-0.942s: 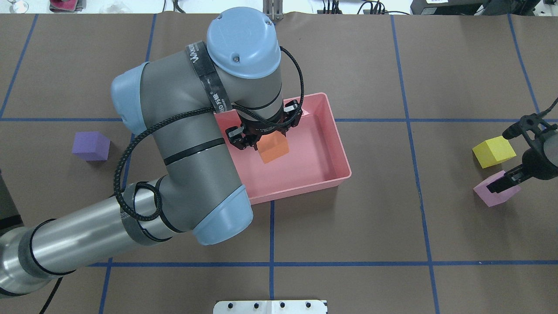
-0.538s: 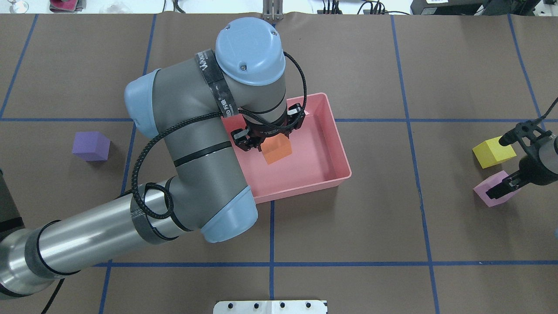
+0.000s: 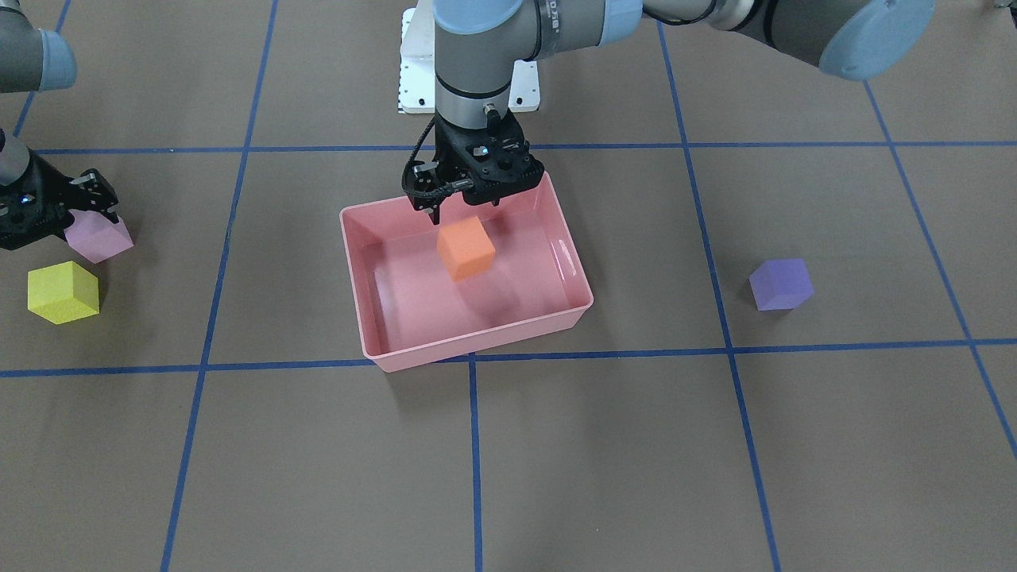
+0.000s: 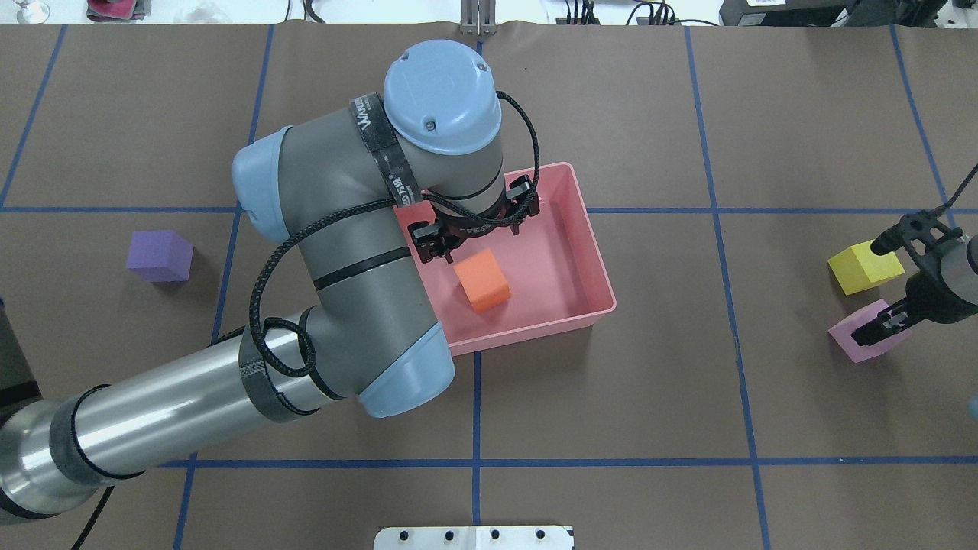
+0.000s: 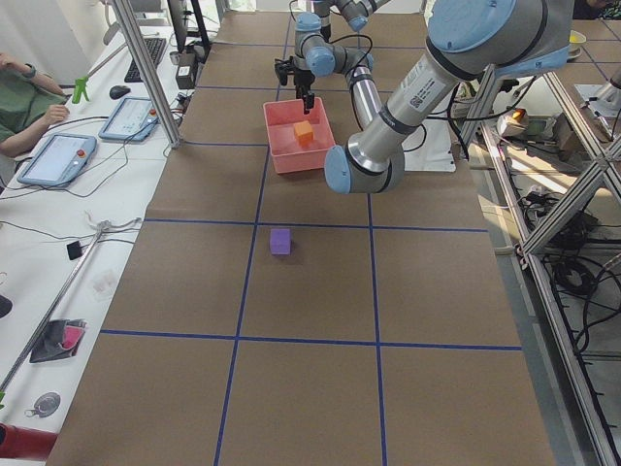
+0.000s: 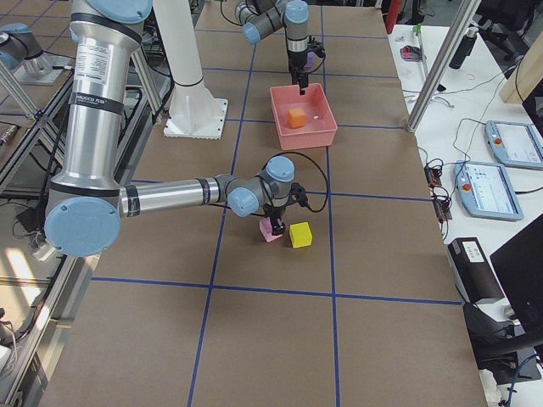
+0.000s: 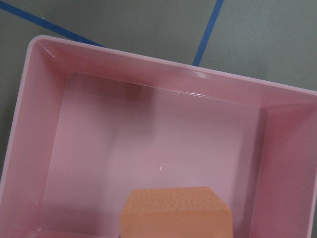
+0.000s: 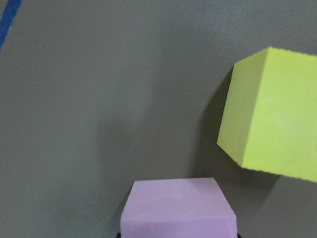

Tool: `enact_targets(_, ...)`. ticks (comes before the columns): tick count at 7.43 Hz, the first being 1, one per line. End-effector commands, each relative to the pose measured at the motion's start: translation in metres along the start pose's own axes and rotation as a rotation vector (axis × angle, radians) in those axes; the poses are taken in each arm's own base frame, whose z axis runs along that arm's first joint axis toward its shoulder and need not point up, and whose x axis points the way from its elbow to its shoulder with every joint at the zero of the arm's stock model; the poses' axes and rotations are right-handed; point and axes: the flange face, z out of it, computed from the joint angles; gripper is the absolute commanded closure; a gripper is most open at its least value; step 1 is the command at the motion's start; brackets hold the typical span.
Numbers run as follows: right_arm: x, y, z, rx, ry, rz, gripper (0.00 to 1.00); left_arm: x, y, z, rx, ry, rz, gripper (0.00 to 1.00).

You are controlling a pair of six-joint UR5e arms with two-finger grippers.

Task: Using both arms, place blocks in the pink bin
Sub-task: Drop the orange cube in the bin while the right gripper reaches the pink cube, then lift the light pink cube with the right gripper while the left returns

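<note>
Orange block (image 4: 481, 283) has dropped clear of my left tool (image 4: 475, 233), fingers apart above it, into the pink bin (image 4: 596, 252), so next up my right tool (image 4: 879, 330), straddling the lilac block (image 4: 859, 342) on the bench (image 4: 688, 382) (can't tell if clamped), needs to grip and carry it over.

Left arm (image 4: 359, 252): grey links, light-blue joint caps (image 4: 442, 90), silver forearm tube (image 4: 153, 428), black braided cable (image 4: 265, 263) looped alongside, black strap (image 4: 378, 149) w/ white lettering. Right arm (image 6: 93, 110): same colours.
</note>
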Motion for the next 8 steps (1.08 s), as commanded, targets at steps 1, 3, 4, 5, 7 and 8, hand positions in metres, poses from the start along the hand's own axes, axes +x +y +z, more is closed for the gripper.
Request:
enact_targets(1,-0.003,-0.003,-0.008,0.013,-0.017,-0.001,1.0,0.0,-0.002,0.0,0.003,0.0,0.0,0.0)
enact_targets(3,0.015,-0.004,-0.055,0.073,-0.112,0.061,1.0,-0.001,-0.006,-0.011,0.012,0.018,0.006,0.0)
enact_targets(4,0.019,-0.005,-0.075,0.089,-0.199,0.082,1.0,-0.005,-0.012,-0.027,0.02,0.039,0.006,0.0)
enact_targets(5,0.025,-0.011,-0.1,0.125,-0.252,0.098,1.0,-0.025,-0.018,-0.039,0.029,0.033,0.074,0.0)
enact_targets(7,0.003,-0.038,-0.165,0.143,-0.296,0.156,1.0,-0.104,-0.045,-0.059,0.054,-0.062,0.261,0.0)
enact_targets(8,-0.02,-0.055,-0.202,0.14,-0.296,0.189,1.0,-0.159,-0.065,-0.054,0.065,-0.098,0.33,0.0)
